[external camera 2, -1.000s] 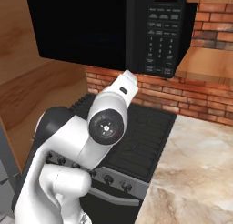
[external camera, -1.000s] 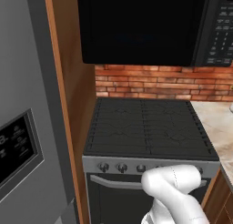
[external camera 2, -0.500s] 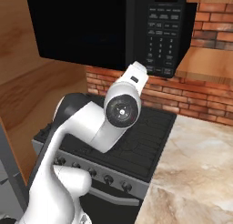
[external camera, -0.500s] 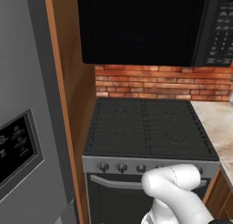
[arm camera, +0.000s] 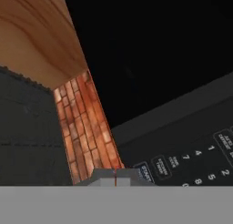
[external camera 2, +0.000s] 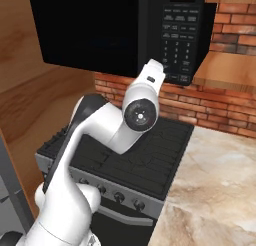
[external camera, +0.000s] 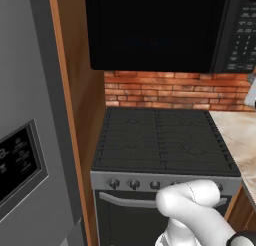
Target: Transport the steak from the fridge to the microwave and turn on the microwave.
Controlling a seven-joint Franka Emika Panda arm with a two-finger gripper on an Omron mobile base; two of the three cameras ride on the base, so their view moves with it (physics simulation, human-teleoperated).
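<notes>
Arm rises from the base at the near edge of the right base view and reaches up toward the microwave; its wrist lies just below the keypad. Gripper state: closed and empty, as the fingertips are nearly touching in the hand view. In the hand view the camera looks along the microwave's underside edge, with keypad buttons close ahead.

Beyond the arm, the black stove sits with its row of knobs facing the base. To its left stands the grey fridge, door closed, dispenser panel on the front, with a wooden side panel between fridge and stove. A stone countertop adjoins the stove on the right.

Farthest back, a brick wall runs under the microwave, whose dark door is closed. The steak cannot be seen.
</notes>
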